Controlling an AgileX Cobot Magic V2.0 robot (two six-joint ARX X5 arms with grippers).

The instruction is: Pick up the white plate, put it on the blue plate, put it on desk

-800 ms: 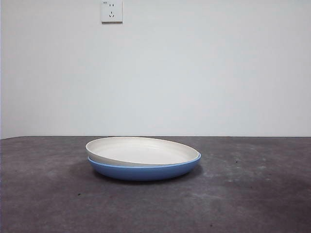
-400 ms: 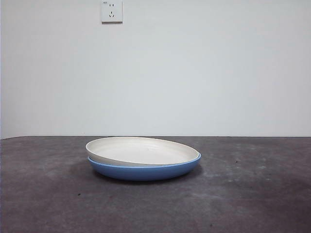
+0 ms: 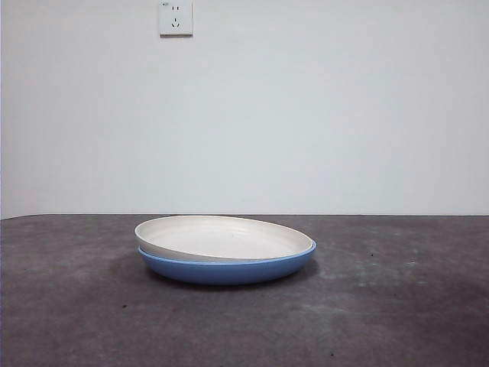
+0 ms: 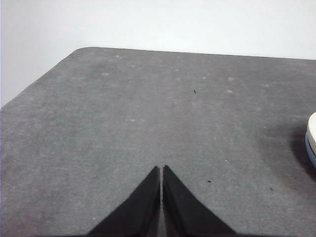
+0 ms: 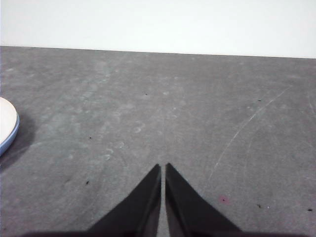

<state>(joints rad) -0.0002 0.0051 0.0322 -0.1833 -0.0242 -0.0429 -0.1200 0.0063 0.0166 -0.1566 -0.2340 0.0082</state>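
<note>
So the round matte off-white plate (image 3: 229,237) with faint rings inside is sitting on top of the glossy round blue plate (image 3: 229,270), nested in it but a bit off-centre and tilted, so its rim rides higher on the left side in the front view. Both are stacked near the middle of the dark grey mottled counter (image 3: 397,306). The left pincer (image 4: 162,170) has its 2 black jaws pressed together, holding nothing, hovering over bare counter with just the edge of the stacked plates peeking in at the side of its wrist view. Same deal with the right pincer (image 5: 163,169): jaws pressed together, nothing in them, and a sliver of the plates at the edge of its view. Neither arm shows in the front view. There's a white wall socket (image 3: 176,17) up on the plain wall behind.
</note>
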